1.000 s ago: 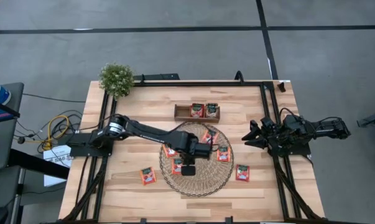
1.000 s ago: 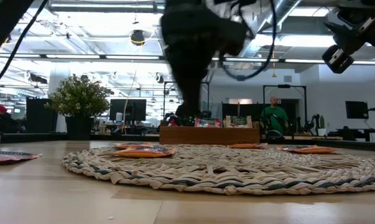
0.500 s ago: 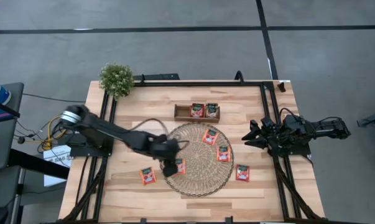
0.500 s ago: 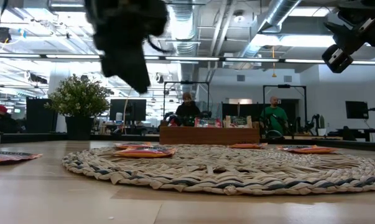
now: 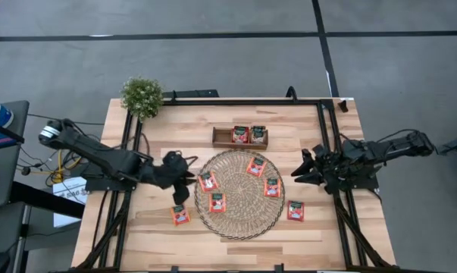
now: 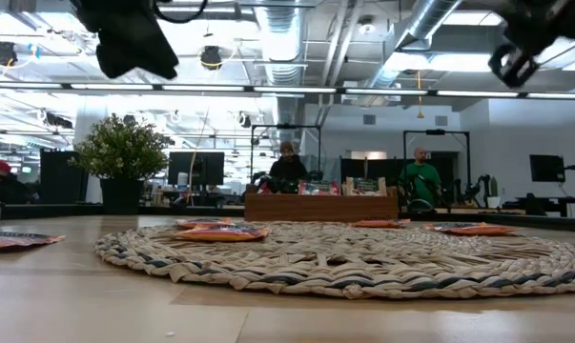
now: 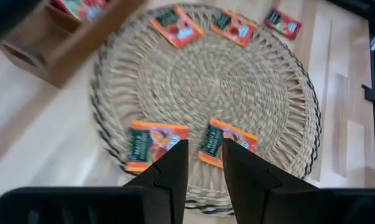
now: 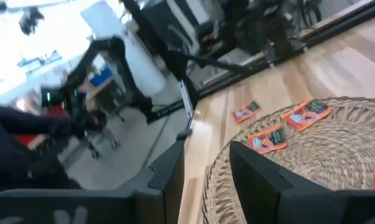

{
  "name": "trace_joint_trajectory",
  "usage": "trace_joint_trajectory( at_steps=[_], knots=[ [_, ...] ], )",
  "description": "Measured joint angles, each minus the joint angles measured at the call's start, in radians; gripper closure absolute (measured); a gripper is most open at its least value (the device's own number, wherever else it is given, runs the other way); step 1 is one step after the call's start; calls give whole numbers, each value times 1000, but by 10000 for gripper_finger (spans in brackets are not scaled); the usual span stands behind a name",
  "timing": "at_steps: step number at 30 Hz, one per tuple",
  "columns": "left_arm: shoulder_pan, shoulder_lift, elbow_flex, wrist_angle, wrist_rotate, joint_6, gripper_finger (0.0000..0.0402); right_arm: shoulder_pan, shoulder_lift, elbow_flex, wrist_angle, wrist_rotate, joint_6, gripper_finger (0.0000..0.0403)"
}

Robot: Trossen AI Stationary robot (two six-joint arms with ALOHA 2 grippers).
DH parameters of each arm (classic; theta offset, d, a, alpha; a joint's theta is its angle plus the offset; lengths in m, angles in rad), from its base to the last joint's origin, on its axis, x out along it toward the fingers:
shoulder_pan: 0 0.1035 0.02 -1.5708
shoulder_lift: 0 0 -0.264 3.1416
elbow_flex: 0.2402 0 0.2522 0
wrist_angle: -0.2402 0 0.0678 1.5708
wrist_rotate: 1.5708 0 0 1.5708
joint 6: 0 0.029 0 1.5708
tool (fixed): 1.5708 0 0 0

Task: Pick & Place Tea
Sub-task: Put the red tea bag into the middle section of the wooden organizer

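Observation:
Red-orange tea sachets lie flat on the round straw mat point(image 5: 239, 196): two near its left side point(image 5: 207, 181) point(image 5: 217, 202), two toward its right point(image 5: 256, 167) point(image 5: 272, 186). One sachet point(image 5: 180, 214) lies on the table left of the mat, another point(image 5: 295, 210) lies right of it. Two more stand in the wooden tray point(image 5: 221, 137). My left gripper point(image 5: 186, 173) point(image 7: 205, 152) hovers just left of the mat, narrowly open and empty. My right gripper point(image 5: 298, 167) point(image 8: 207, 158) waits open, above the table right of the mat.
A potted plant point(image 5: 142, 95) stands at the table's far left corner. The black frame rails point(image 5: 129, 152) run along both sides of the table. Bare wood shows along the near edge point(image 5: 236, 246). People sit far off in the room behind the table point(image 6: 287, 167).
My left arm has drawn back from over the near part of the mat toward the table's left edge, and its gripper has risen. The sachets have stayed where they were. My right arm has stayed about where it was.

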Motion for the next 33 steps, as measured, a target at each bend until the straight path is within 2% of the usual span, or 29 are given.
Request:
trace_joint_trajectory(
  at_steps=[2,11,16,21,26,33],
  knots=[
    [7,-44,0,-33,-10,20,312,24,76,76,-63,0,-8,282],
    [53,-204,0,-133,-84,64,312,148,472,450,-581,-17,-14,282],
    [55,-238,0,-177,-85,65,312,213,663,582,-797,-70,-12,282],
    [54,-238,0,-201,-87,70,312,256,817,622,-869,-90,24,282],
    [54,-237,0,-199,-96,72,312,264,940,622,-872,-89,-13,282],
    [54,-237,0,-202,-98,72,312,247,1051,620,-880,-87,-68,278]
  ],
)
